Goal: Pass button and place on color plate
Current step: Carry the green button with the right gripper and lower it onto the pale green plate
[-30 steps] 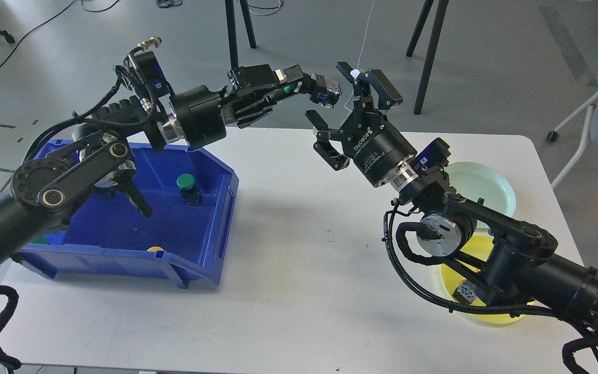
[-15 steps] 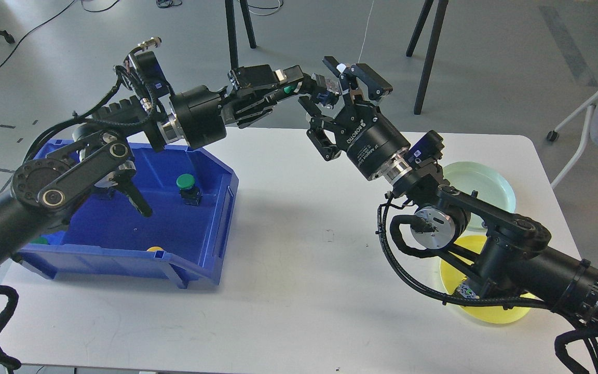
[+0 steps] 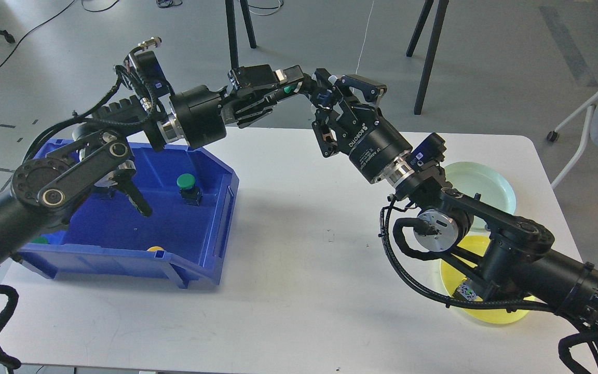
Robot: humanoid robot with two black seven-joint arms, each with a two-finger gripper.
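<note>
- Left gripper [image 3: 299, 85], upper centre of frame, grips the green button [image 3: 315, 89] outward so you can hand it over.
- Right gripper [image 3: 338, 96] brackets that button, fingers closed.

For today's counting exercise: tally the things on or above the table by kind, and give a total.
Blue bin: 1
Plates, pale green and yellow: 2
Buttons seen, one green-capped in the bin, one held by the left gripper, one on the yellow plate: 3
Total: 6
Bits of colour at the bin's near edge are too hidden to count.
</note>
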